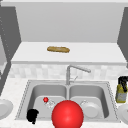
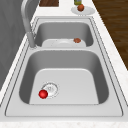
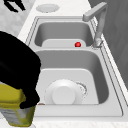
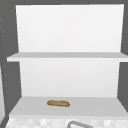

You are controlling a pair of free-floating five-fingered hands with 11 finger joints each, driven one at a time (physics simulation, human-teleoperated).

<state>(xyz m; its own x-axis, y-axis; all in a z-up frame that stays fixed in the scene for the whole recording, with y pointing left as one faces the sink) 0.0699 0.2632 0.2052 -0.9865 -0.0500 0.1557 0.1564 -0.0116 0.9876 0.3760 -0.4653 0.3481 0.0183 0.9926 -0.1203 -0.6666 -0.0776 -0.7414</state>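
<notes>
The left hand (image 1: 32,115) sits at the front rim of the sink (image 1: 24,101), at seven o'clock, its fingers open, and the small red ball (image 1: 45,99) lies in the left basin at the hand's one o'clock, at the edge of the drain (image 1: 51,103).

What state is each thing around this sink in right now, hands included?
Left hand: fingers open, holding nothing, at the sink's front left edge.
Right hand: curled round the yellow bottle, upright above the counter.
Small red ball: resting beside the left basin's drain.
White plate: lying in the right basin.
Bread loaf: lying flat on the shelf.
Faucet: no water visible.
</notes>
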